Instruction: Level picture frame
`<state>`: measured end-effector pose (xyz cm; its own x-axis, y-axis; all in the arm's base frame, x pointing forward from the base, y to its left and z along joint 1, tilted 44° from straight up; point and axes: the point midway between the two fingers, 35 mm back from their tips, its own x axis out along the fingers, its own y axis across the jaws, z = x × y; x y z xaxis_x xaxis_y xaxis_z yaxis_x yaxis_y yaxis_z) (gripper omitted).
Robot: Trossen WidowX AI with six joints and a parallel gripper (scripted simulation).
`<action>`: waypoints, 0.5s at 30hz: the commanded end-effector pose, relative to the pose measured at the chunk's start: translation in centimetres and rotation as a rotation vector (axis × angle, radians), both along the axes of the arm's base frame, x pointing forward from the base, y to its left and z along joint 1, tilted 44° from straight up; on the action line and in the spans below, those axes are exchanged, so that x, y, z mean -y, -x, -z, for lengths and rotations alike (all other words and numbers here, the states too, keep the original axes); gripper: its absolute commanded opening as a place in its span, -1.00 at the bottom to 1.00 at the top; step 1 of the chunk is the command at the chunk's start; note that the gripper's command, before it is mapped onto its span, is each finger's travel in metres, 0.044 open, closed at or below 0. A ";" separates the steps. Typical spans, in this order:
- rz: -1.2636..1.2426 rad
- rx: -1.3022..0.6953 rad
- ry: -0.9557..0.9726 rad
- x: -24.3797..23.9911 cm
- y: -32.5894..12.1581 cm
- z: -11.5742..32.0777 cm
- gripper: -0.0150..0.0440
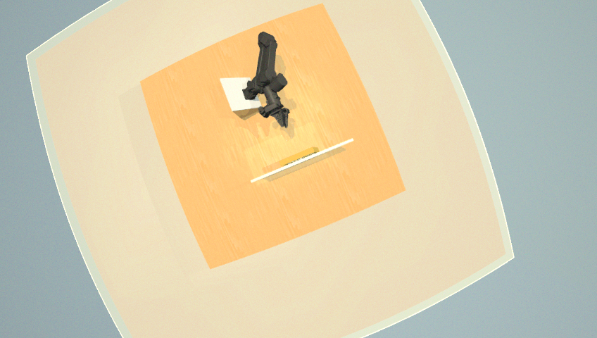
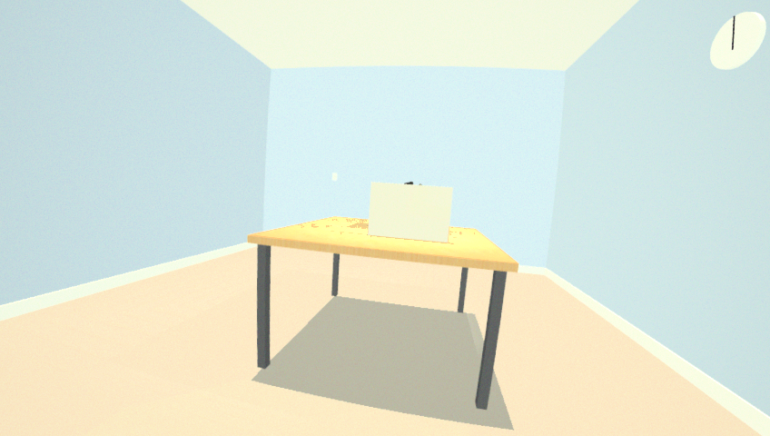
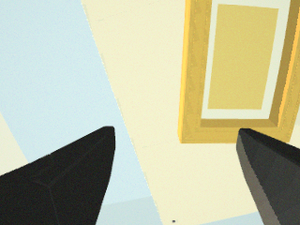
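The gold picture frame (image 1: 299,155) (image 3: 192,70) hangs on the near face of the upright cream panel (image 1: 267,174) (image 2: 410,212) (image 3: 145,70). In the wrist view its sides do not run parallel to the panel's edge, so it looks crooked; part of it is cut off at the top and right. The screw and notched strip are hidden. My gripper (image 1: 285,127) (image 3: 176,137) is open and empty, short of the panel. In the wrist view its right fingertip overlaps the frame's lower border; the left is over the wall beyond the panel. I cannot see contact.
A white block (image 1: 234,94) stands on the wooden table (image 1: 335,83) (image 2: 324,245) beside and partly under the arm. The panel hides the frame and most of the arm in the exterior view. A small dark dot (image 3: 173,221) shows near the panel's edge.
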<state>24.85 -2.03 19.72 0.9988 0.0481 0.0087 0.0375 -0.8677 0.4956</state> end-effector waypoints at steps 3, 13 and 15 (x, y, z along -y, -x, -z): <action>0.000 -0.004 -0.009 -1.9 -2.1 1.7 0.39; 0.000 -0.003 -0.009 -2.4 -2.7 1.8 0.39; 0.000 -0.003 -0.009 -2.4 -2.7 1.8 0.39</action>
<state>27.45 0.40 17.84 0.9986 0.0519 0.0043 0.0432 -0.8704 0.4905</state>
